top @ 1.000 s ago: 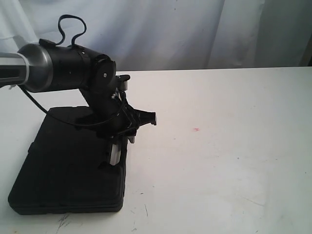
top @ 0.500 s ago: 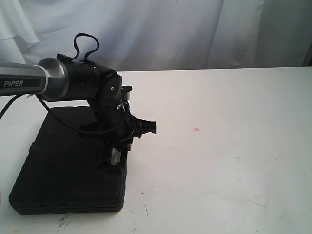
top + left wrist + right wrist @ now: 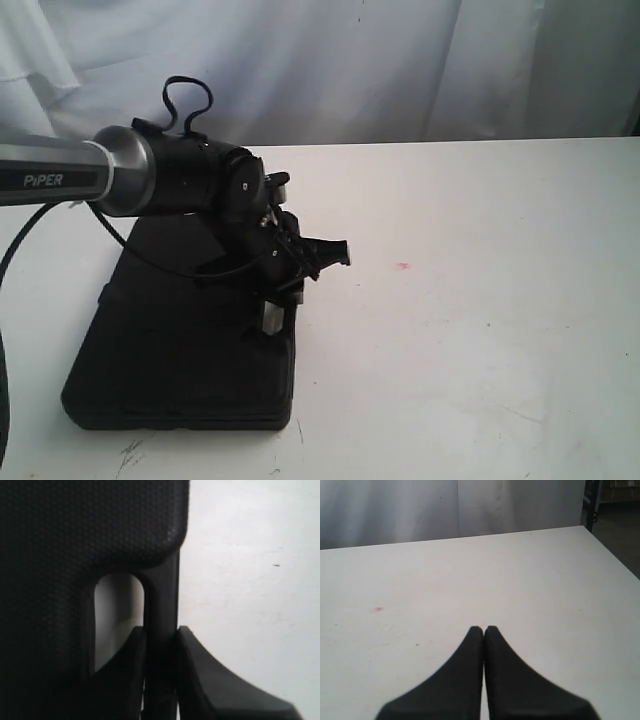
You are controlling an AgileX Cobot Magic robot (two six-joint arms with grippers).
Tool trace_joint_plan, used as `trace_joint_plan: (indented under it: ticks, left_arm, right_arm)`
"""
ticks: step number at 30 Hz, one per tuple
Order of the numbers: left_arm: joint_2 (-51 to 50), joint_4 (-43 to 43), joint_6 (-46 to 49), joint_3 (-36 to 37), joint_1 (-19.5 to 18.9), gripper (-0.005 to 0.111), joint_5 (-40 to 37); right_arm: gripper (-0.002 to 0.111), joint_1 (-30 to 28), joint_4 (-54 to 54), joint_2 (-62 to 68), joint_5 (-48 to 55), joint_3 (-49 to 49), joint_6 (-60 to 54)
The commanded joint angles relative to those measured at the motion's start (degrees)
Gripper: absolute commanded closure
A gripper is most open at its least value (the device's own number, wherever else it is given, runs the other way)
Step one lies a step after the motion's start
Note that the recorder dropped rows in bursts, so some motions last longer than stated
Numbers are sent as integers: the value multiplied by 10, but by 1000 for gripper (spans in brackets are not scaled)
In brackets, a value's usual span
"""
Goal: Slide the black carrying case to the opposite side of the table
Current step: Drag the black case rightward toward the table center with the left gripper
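Observation:
The black carrying case lies flat on the left part of the white table. My left gripper reaches down at the case's right edge and is shut on its handle bar; one finger sits inside the handle slot, the other outside it. The textured case lid fills much of the left wrist view. My right gripper is shut on nothing, hovering over bare table; it does not show in the exterior view.
A small reddish spot marks the table right of the case. A white curtain hangs behind the far edge. The table's right edge drops off to a dark floor.
The left arm has moved rightward, dragging the case with it by the handle; the case now lies a little further right on the table.

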State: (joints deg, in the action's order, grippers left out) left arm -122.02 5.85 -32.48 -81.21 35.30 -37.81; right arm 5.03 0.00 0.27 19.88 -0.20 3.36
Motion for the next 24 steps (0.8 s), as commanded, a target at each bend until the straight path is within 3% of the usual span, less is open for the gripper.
trace_joint_plan:
  ticks: [1,7,17,24]
  left_arm:
    - [2,36,-9,-30,25,107,26]
    - [-41,43,-16,-116,50,107,-23]
    - [-124,74,-31,-245,96,107,-41]
    - [-140,39,-73,-257,93,107,-16]
  right_arm:
    - [108,1,-6,-3,-1,2,0]
    - [108,1,-6,-3,-1,2,0]
    - [108,1,-6,-3,-1,2,0]
    - [108,1,-6,-3,-1,2,0]
